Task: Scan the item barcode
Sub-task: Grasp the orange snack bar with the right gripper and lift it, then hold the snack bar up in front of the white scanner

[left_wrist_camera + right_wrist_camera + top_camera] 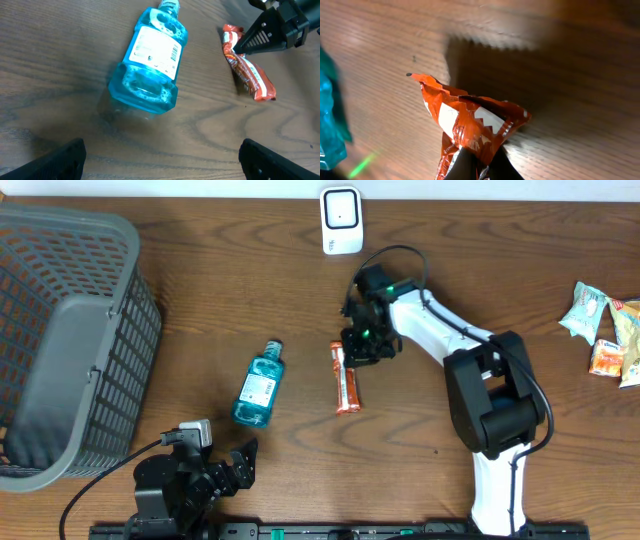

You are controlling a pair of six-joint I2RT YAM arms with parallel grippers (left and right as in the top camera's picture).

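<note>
Looking down from overhead, a brown wooden table (200, 280) fills the view. Near its middle lies an orange and white snack bar (346, 385), running lengthwise away from the robot. The right end effector (350, 352) is pressed together on the bar's far end, pinching the wrapper just short of its crimped edge. The right wrist view shows that crinkled orange foil caught between the dark fingertips (476, 167) at the bottom of the frame. The left wrist view shows the rest of the bar low against the wood, its near end resting on it; whether the pinched end is lifted off cannot be told.

Just to the left of the bar, apart from it, a blue bottle (260, 387) lies on its side. Its cap points away from the robot and its white label, with a barcode, faces up. A white scanner (342, 220) stands at the far edge of the table, well beyond the bar. A grey mesh basket (130, 330) sits at the far left. A few snack packets (605, 330) lie at the far right edge.

The left end effector (235, 465) sits at the near edge, below the bottle, its fingers (60, 160) spread wide and holding nothing.
</note>
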